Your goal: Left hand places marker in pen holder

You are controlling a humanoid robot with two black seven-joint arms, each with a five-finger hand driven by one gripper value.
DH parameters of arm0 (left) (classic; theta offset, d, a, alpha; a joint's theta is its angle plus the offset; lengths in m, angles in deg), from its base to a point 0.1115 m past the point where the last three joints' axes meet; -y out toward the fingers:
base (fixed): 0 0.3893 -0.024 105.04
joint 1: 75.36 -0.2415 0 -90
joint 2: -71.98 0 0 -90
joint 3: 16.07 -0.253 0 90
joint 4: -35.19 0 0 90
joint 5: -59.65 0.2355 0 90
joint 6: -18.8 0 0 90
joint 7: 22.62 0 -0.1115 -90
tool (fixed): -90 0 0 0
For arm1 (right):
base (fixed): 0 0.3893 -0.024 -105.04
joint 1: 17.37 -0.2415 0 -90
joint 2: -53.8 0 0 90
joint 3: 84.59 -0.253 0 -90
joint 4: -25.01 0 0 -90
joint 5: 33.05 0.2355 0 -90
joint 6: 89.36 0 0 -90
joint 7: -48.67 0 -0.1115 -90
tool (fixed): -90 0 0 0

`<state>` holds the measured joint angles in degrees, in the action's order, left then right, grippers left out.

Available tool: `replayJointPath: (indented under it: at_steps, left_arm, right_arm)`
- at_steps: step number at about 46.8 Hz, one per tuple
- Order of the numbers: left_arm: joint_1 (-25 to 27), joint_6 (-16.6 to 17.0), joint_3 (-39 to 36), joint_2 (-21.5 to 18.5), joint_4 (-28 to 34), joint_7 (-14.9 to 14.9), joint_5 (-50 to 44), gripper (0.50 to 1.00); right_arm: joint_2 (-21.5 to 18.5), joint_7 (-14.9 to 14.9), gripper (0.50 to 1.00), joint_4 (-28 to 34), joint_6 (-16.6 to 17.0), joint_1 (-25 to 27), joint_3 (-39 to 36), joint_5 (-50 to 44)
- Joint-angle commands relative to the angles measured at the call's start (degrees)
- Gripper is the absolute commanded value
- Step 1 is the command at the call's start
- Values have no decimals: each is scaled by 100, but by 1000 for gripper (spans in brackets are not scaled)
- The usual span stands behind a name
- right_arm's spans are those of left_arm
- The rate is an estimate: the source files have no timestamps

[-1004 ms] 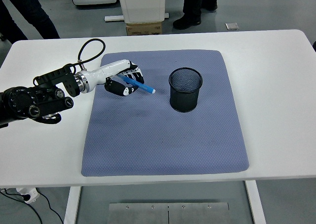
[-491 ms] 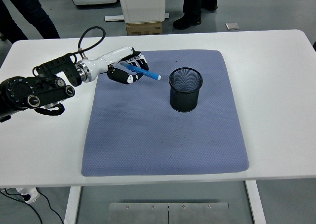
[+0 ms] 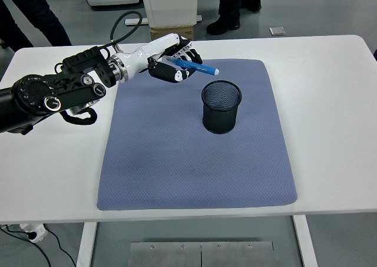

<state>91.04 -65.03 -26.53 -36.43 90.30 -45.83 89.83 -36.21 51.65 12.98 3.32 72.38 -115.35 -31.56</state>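
Observation:
My left hand is shut on a blue marker and holds it in the air over the far part of the blue-grey mat. The marker lies nearly level, its tip pointing right. The black mesh pen holder stands upright on the mat, below and to the right of the marker's tip, apart from it. It looks empty. The right arm is out of view.
The white table carries the mat. A white cabinet and a cardboard box stand beyond the far edge. People's legs show at the top.
My left hand has lifted with the marker and moved right and away from me, closer to the pen holder. The holder has not moved.

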Motion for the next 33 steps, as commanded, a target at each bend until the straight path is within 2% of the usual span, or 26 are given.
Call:
replayJointPath:
  at_steps: [1,14,27,28,33]
  left_arm:
    - [-1,-11,78,57,8,1,-29,500]
    - [-10,-335,456,197,17,-8,-591,500]
    - [-107,-520,650,409,88,-140,-1207,500]
    - [-159,-564,702,461,105,-218,-1477,500]
    - [-273,-687,729,505,105,-246,-1813,500]
  right_arm:
    - [0,0,1000,-1,-5,-1,0,0]
    - [0,0,1000,-1,-5,-1,0,0]
    - [0,0,1000,-1,4,-1,0,0]
    - [0,0,1000,-1,-5,-1,0,0]
    - [0,0,1000,-1,4,-1,0,0]
